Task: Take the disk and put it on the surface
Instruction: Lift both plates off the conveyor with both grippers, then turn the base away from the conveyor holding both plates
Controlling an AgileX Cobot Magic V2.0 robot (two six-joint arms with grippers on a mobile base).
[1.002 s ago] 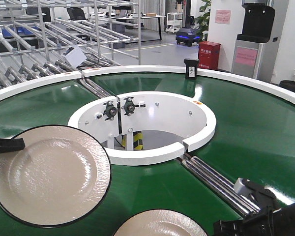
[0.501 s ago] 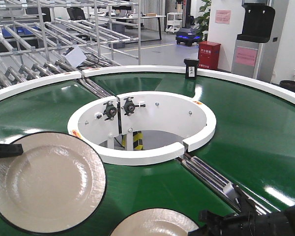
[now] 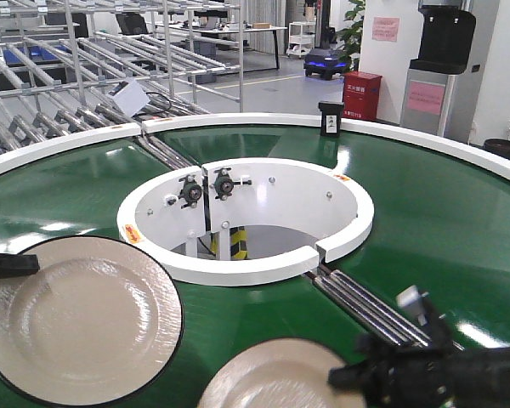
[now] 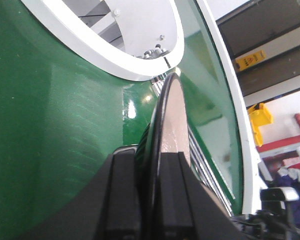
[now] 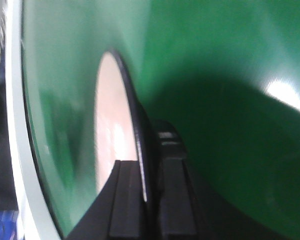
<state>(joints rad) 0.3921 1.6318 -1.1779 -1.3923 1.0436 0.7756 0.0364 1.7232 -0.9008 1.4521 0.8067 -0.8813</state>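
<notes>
Two cream disks with black rims are in view over the green ring-shaped conveyor belt. The left disk has its left rim pinched by my left gripper. In the left wrist view this disk stands edge-on between the fingers of the left gripper, which is shut on it. The second disk lies at the bottom edge, with my right gripper on its right rim. In the right wrist view the right gripper is shut on that disk. The steel surface is out of view.
A white hub ring with an open well sits in the belt's middle. Steel rollers cross the belt near my right arm. A small black box stands on the far white rim. Pipe racks fill the back left.
My right gripper has slid left onto the lower disk's rim, and that disk now shows more in the frame. The left disk has shifted slightly down and left with my left gripper.
</notes>
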